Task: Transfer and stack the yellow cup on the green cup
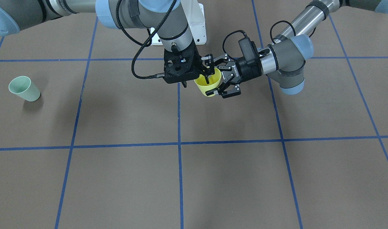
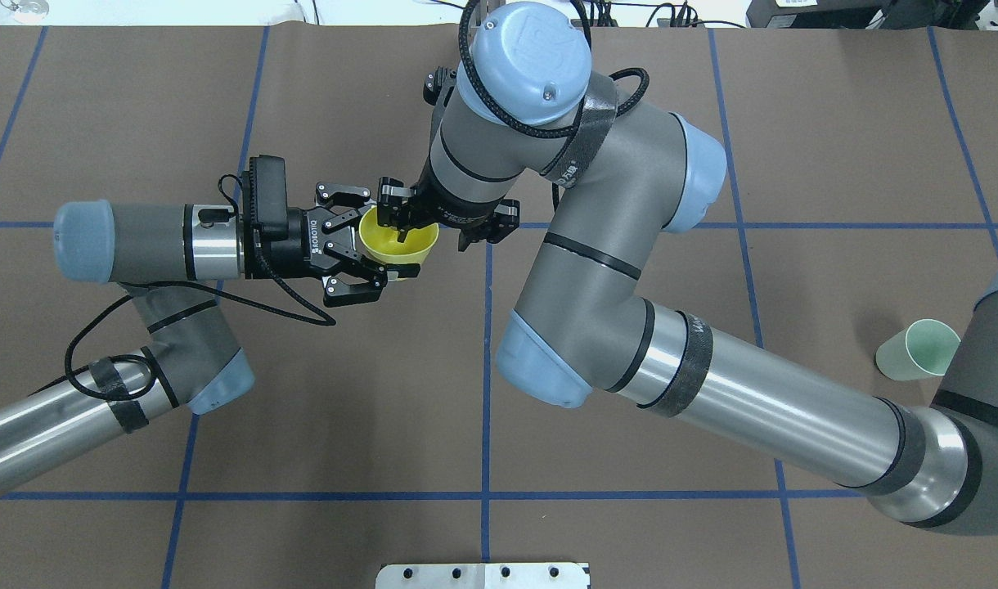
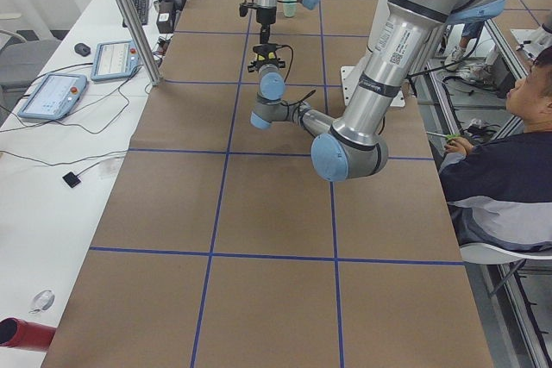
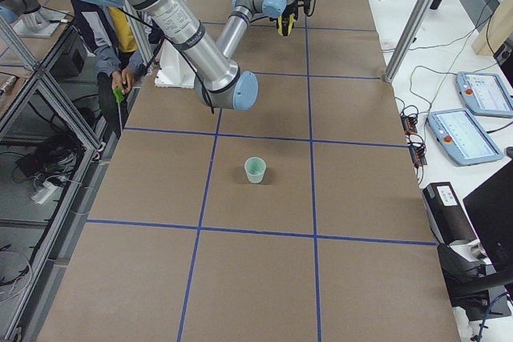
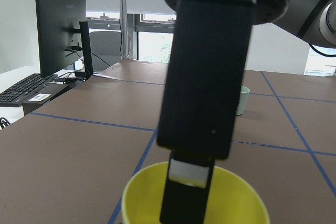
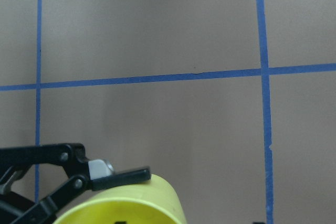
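Observation:
The yellow cup (image 1: pixel 203 87) hangs in the air over the table's middle, mouth up. My left gripper (image 1: pixel 211 77) reaches in level from the side and holds the cup across its body, a finger on either side. My right gripper (image 1: pixel 195 82) comes down from above, open, straddling the cup's rim. One of its fingers (image 5: pixel 184 203) is inside the cup and the other is outside. The overhead view shows the same for the cup (image 2: pixel 417 248), left gripper (image 2: pixel 384 237) and right gripper (image 2: pixel 433 237). The green cup (image 2: pixel 916 350) stands alone far off on my right side (image 1: pixel 24 89).
A white mounting plate (image 1: pixel 197 28) lies at the robot's base. Blue tape lines grid the brown table (image 1: pixel 232 178). An operator (image 3: pixel 500 152) sits beside the table near the base. Monitors and control pendants (image 4: pixel 473 130) stand beyond the far edge.

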Motion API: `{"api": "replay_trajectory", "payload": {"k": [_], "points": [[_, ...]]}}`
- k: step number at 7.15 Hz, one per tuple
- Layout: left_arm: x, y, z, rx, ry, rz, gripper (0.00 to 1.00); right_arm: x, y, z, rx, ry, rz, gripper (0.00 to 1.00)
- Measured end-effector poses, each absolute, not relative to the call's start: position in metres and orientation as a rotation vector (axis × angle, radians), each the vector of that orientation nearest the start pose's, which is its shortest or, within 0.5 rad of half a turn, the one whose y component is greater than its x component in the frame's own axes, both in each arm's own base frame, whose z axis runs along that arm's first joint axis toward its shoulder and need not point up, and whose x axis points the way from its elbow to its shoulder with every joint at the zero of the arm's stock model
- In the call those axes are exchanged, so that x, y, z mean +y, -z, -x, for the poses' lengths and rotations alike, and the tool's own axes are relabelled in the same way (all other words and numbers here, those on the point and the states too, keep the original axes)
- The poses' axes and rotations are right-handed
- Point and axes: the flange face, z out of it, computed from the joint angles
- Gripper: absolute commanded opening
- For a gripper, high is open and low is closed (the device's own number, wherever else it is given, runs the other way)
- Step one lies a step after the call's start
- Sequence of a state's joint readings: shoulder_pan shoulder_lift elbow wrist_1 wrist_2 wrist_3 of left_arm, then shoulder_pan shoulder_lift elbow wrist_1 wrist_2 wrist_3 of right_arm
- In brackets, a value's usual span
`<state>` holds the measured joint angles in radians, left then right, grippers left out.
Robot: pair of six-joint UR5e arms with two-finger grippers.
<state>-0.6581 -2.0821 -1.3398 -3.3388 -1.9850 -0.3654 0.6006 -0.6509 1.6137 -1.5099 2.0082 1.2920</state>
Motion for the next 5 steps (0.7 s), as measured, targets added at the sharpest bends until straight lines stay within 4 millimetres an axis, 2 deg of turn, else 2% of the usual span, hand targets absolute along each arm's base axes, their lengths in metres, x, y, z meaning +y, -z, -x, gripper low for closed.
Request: {"api": "replay_trajectory", "payload": {"k": [1, 2, 3, 4, 5], "points": [[-0.4527, -0.2944, -0.4331, 1.452, -0.761, -1.510, 0.15, -0.4640, -0.0581, 0.5199, -1.080, -0.058, -0.073, 0.23], [-0.4523, -0.2945, -0.4331, 1.453, -0.760, -1.511, 0.27, -0.4623, -0.0570, 0.5212, -1.082, -0.045, -0.079, 0.00], [-0.4520, -0.2944, -0.4332, 1.455, -0.761, -1.511, 0.45, -0.4612, -0.0563, 0.5222, -1.082, -0.033, -0.085, 0.00], [-0.4515, -0.2950, -0.4336, 1.455, -0.761, -1.510, 0.86, -0.4615, -0.0561, 0.5223, -1.080, -0.029, -0.091, 0.00], [-0.4503, -0.2947, -0.4344, 1.459, -0.762, -1.511, 1.00, -0.4618, -0.0563, 0.5225, -1.080, -0.029, -0.096, 0.00]]}}
